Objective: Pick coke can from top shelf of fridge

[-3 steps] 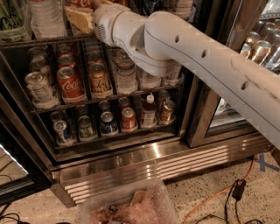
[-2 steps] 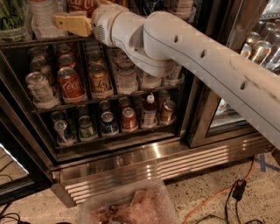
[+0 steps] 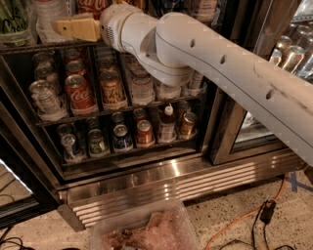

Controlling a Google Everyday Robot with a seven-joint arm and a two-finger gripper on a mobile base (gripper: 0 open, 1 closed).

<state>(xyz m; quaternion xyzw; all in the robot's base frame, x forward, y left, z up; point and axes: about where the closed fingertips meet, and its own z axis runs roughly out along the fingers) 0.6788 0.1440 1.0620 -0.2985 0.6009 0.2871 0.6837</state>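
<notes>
Tool (image 3: 66,28) at the upper left, pale tan, pointing left at the end of a thick white arm (image 3: 230,73) reaching in from the right edge. Hangs just above the front rail of the top shelf (image 3: 24,48), in front of a clear bottle (image 3: 48,14). Released or clenched: released.

Nearest the camera, a clear plastic tub (image 3: 185,219) with something pinkish inside, down on the speckled floor (image 3: 298,224). To its right, an orange cable (image 3: 244,217) snaking across that floor.

Next back, the fridge (image 3: 220,132): dark frame, ribbed steel base (image 3: 186,183) along the bottom.

On the lower rack, a row of small cans: a blue-and-white can (image 3: 70,145), a green can (image 3: 97,141), a dark blue can (image 3: 121,136), a small red can (image 3: 144,132), then a white-capped bottle (image 3: 167,122) and a copper can (image 3: 188,123).

One rack up, a silver can (image 3: 45,97), a red Coca-Cola can (image 3: 79,93) and an orange-gold can (image 3: 111,88) side by side, more cans lined up behind them.

Farthest up, the coke can (image 3: 92,7) on the top shelf, red with white script, cut off by the upper edge; stands behind the arm's wrist, just up and right of the tool, apart from it.

Off to the right, behind glass, a stack of silver cans (image 3: 288,51).
</notes>
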